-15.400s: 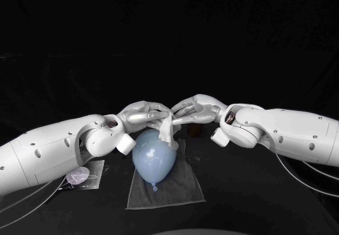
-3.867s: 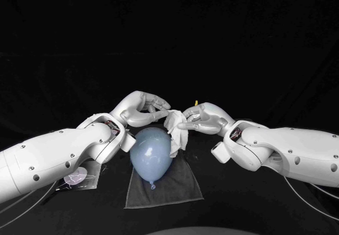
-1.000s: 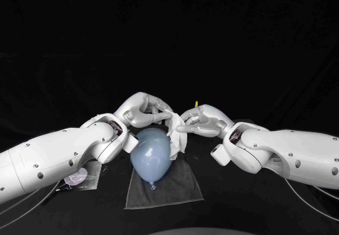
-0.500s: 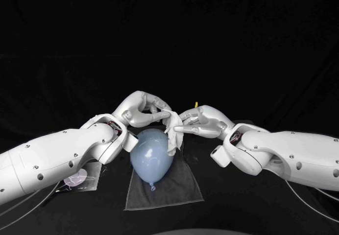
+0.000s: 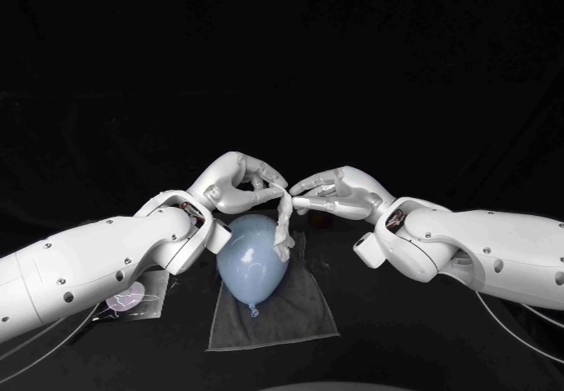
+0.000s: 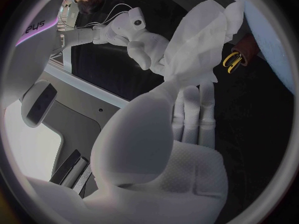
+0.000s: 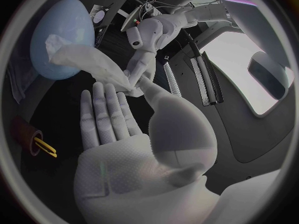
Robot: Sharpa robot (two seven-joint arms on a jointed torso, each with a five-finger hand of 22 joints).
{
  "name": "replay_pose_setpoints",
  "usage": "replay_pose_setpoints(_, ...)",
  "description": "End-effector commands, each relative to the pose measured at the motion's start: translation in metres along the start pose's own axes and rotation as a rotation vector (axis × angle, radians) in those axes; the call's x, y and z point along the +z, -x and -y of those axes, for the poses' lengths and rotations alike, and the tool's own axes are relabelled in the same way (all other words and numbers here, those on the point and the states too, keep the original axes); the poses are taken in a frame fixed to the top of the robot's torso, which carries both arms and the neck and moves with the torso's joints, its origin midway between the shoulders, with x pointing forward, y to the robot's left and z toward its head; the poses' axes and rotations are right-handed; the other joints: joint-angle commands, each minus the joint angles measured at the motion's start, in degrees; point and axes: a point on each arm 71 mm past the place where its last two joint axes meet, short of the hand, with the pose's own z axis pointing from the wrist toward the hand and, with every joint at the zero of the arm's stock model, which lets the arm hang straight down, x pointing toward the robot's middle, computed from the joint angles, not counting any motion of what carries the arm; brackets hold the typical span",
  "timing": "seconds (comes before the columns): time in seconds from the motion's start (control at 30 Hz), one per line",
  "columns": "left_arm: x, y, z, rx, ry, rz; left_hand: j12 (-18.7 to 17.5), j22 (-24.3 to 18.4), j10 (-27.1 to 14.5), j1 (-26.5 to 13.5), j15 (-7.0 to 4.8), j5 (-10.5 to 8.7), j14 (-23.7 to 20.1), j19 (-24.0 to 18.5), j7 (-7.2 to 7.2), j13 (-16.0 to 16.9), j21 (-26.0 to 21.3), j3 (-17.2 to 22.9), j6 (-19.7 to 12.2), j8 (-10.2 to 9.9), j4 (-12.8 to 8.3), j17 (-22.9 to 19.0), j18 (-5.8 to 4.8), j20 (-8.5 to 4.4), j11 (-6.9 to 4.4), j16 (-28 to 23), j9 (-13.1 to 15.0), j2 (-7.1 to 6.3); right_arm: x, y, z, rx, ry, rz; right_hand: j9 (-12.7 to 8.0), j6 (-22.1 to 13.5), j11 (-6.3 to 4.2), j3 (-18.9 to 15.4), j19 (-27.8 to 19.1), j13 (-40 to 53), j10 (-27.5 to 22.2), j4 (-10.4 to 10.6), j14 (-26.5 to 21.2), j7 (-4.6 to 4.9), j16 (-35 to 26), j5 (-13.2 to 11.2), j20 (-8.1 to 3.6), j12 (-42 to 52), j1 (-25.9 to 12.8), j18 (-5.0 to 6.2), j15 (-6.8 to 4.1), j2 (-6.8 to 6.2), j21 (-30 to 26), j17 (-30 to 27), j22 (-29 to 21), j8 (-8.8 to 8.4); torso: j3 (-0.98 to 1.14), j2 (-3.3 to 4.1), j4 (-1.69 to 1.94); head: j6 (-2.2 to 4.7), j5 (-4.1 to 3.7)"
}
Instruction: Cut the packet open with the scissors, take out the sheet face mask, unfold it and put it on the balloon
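While the balloon (image 5: 250, 261) lies lengthwise on its grey cloth (image 5: 288, 319), knot (image 5: 257, 309) towards me and broad end away, with the cut packet (image 5: 132, 295) flat on my left of it and well apart, the step in hand is, I judge, the unfolding. The sheet face mask (image 5: 284, 221) is out but not yet spread: it hangs as a narrow crumpled strip at the balloon's far end, its lower tip against or just off the balloon's right flank, I cannot tell which. Above that far end my left hand (image 5: 241, 186) pinches the strip's top between thumb and a finger. My right hand (image 5: 338, 191) is just beside it, fingertips almost meeting; the right wrist view shows its fingers (image 7: 104, 114) stretched flat and the thumb reaching to the mask's corner, so I take it to be not yet gripping the same top edge. To do this well I would part the layers at the top, then draw my hands apart sideways and slowly, holding the sheet clear of the balloon until it opens, since thin damp fabric clings to itself and may tear. A tug could also roll the balloon on its cloth. Near the balloon's broad end the scissors (image 6: 231, 60) stand by their yellow handles in a dark brown holder (image 6: 246, 47). Beyond the balloon the black table (image 5: 447, 342) runs into a dark backdrop.
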Motion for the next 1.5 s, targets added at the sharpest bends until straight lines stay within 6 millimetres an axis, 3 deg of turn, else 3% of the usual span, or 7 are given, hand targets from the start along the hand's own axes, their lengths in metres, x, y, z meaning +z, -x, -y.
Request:
replay_pose_setpoints(0.03,0.001,-0.001,0.004,0.012,-0.039,-0.001,-0.26,0.07,0.31,-0.59,-0.15,0.36,0.23,-0.49,-0.09,0.07,0.33,0.33,0.30,-0.18,0.08,0.08,0.74,0.07,-0.04,-0.21,-0.05,-0.08,0.003,0.007,-0.001,0.006,-0.004,0.034,0.06,0.19,-0.12,-0.38,-0.21,0.08,-0.33,0.30,-0.46,2.81,0.43,0.03,0.06,0.36,-0.04,0.83,-0.06,0.98,-0.05,0.14,0.03,-0.34,-0.04,-0.02,0.01,0.03,-0.18)
replay_pose_setpoints(0.4,0.001,-0.002,0.006,0.010,-0.046,-0.005,-0.32,0.20,0.29,-1.01,-0.13,0.36,0.25,-0.61,-0.09,0.11,0.50,0.95,0.36,-0.30,-0.20,0.12,0.74,0.08,-0.02,-0.21,-0.19,-0.18,0.009,0.012,-0.002,-0.010,-0.025,0.041,0.36,2.81,-1.08,-1.78,0.73,0.10,0.90,1.63,0.33,1.71,1.49,-0.10,-0.19,2.10,2.08,0.98,-0.67,2.73,0.27,0.73,0.15,0.07,-0.04,0.02,0.00,-0.08,-0.20)
replay_pose_setpoints(0.53,0.001,-0.002,0.005,0.010,-0.044,-0.005,-0.35,0.32,0.27,-1.48,-0.13,0.36,0.31,-0.69,-0.07,0.17,0.67,1.58,0.42,-0.40,-0.51,0.17,0.75,0.10,-0.02,-0.18,-0.33,-0.28,0.009,0.007,-0.004,-0.032,-0.021,0.010,0.53,5.57,-2.18,-1.90,2.07,0.22,2.89,2.17,1.82,0.45,2.44,-0.20,-0.68,3.13,3.16,1.07,-1.47,3.25,0.78,1.15,0.33,0.66,-0.04,0.01,0.04,-0.13,-0.13)
replay_pose_setpoints(0.73,0.001,-0.001,0.004,0.013,-0.034,-0.002,-0.35,0.43,0.28,-1.71,-0.14,0.37,0.35,-0.70,-0.08,0.23,0.84,2.19,0.49,-0.47,-0.91,0.20,0.78,0.09,-0.02,-0.18,-0.44,-0.37,0.008,0.001,-0.007,-0.053,0.000,-0.033,0.48,9.03,-3.50,-2.75,3.94,0.47,6.17,3.95,3.71,-0.99,3.40,-0.08,-1.51,3.93,3.06,1.07,-2.49,2.59,1.36,1.68,0.41,0.99,-0.05,-0.01,0.00,-0.17,-0.09)
replay_pose_setpoints(1.07,0.000,0.000,0.002,0.012,-0.019,-0.013,-0.37,0.60,0.18,-2.25,-0.10,0.37,0.34,-0.79,-0.04,0.32,1.09,3.18,0.50,-0.63,-1.45,0.22,0.77,0.09,0.04,-0.25,-0.63,-0.48,0.003,-0.002,-0.012,-0.046,0.045,-0.035,0.30,10.41,-3.65,-6.26,4.59,0.66,7.32,7.63,4.09,-1.17,3.53,-0.42,-1.74,3.59,0.93,1.02,-2.69,1.42,1.20,2.05,0.22,0.56,0.02,0.01,-0.01,-0.23,-0.03)
replay_pose_setpoints(1.37,0.000,-0.002,0.003,0.008,-0.021,-0.022,-0.36,0.67,0.16,-2.52,-0.08,0.37,0.33,-0.85,-0.05,0.38,1.20,3.62,0.55,-0.67,-1.73,0.24,0.77,0.10,0.06,-0.28,-0.71,-0.57,0.005,-0.003,-0.011,-0.055,0.039,-0.030,0.18,10.51,-3.98,-4.94,4.69,0.60,7.39,6.14,3.91,-1.56,3.46,-0.43,-1.79,2.86,6.32,1.04,-2.82,2.71,0.85,2.32,0.13,0.03,-0.04,-0.01,-0.02,-0.30,-0.07)
replay_pose_setpoints(1.5,0.000,-0.002,0.003,0.007,-0.022,-0.025,-0.36,0.67,0.16,-2.52,-0.08,0.37,0.33,-0.85,-0.05,0.38,1.20,3.62,0.55,-0.67,-1.73,0.24,0.77,0.10,0.06,-0.28,-0.71,-0.57,0.007,-0.003,-0.010,-0.067,0.032,-0.029,0.09,10.34,-3.87,-4.64,4.65,0.50,7.23,5.76,3.76,-1.41,3.37,-0.44,-1.78,2.53,7.17,1.02,-2.76,2.35,0.72,2.36,0.10,-0.23,-0.03,0.01,0.04,-0.32,-0.07)
